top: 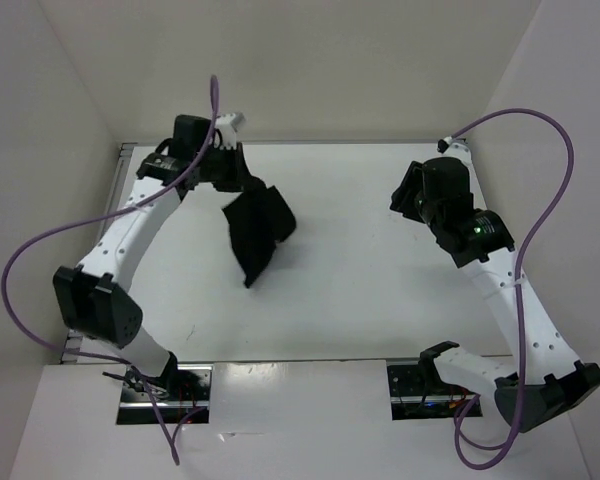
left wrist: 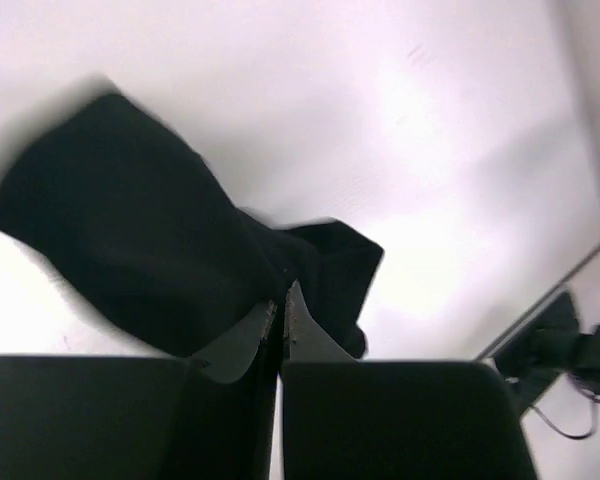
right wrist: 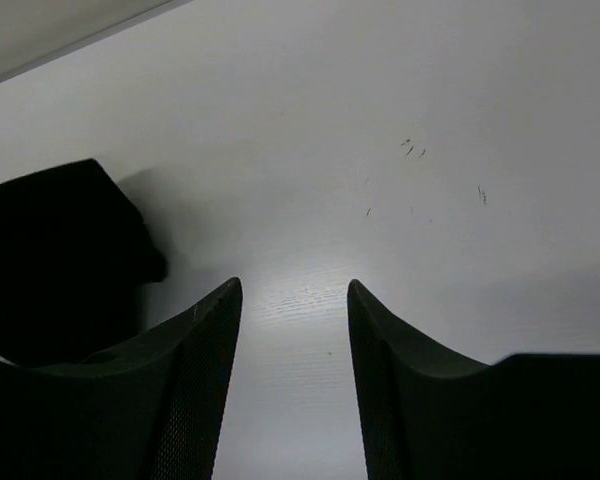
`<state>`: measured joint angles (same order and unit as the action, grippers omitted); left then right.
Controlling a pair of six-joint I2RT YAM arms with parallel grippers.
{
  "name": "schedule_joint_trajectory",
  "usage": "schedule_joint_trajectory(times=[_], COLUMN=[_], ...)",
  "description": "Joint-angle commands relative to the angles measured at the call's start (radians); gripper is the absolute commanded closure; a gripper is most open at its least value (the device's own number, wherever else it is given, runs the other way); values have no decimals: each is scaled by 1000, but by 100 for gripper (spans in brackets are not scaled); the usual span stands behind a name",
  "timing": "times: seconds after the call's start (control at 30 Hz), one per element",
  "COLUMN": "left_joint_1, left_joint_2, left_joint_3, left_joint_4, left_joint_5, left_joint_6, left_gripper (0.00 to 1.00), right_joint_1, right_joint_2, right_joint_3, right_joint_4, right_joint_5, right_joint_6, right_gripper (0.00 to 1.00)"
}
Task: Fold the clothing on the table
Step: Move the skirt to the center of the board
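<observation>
Here the left gripper (left wrist: 283, 305) is seen clenched on an edge of the clothing (top: 258, 232), at the far left part of the table (top: 380, 300). In the left wrist view its two fingertips are pressed together with black fabric pinched between them, so a grasp is judged to be made, not merely a touch. From that pinch the garment is drawn out in a bunched, tapering strip towards the near side and a little to the right, with one looser flap spread out beside the fingers. Whether its low end is resting on the tabletop or is just lifted off it cannot be told; the fabric is slightly blurred in the wrist view.

The hold at the edge is probably chosen so that the cloth can be raised, shaken flat or carried over onto itself, since a fold needs one border to be led while the rest is left to trail.

The right gripper (right wrist: 292, 290) is held released, its jaws apart with only bare white table between them. It is kept over the far right of the table, well apart from the garment, whose dark mass is seen only at the left border of its own camera. That place is judged to be a waiting one, clear of the left arm's work yet near enough to be brought in for a second corner.
</observation>
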<state>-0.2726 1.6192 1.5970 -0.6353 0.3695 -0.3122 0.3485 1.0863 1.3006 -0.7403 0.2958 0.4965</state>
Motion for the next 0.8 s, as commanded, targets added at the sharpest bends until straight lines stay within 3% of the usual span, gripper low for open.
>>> schedule_joint_trajectory(times=[0.0,0.07,0.13,0.17,0.2,0.23,0.47,0.77], left_joint_1=[42,61,72,72,72,72,62,53], left_joint_2=[-99,-119,-99,-85,-67,-27,102,102], left_joint_3=[61,41,-18,-41,-67,-124,-302,-335], left_joint_4=[-32,-32,-32,-32,-32,-32,19,49], left_joint_5=[120,44,-29,-44,-61,-73,-165,-143], left_joint_6=[10,-10,-19,-19,-19,-33,-62,-71], left_gripper=[100,97,80,76,67,45,42,41], right_joint_1=[-8,-8,-8,-8,-8,-8,-17,-17], right_joint_2=[12,12,12,12,21,21,32,272], right_joint_3=[-21,-21,-31,-31,-40,-40,-40,-61], right_joint_4=[42,42,42,51,51,51,51,117], right_joint_5=[-9,-9,-20,-29,-29,-29,-66,-196], right_joint_6=[-13,-13,-4,-4,-4,-4,-4,-87], right_gripper=[48,48,48,48,48,48,48,57])
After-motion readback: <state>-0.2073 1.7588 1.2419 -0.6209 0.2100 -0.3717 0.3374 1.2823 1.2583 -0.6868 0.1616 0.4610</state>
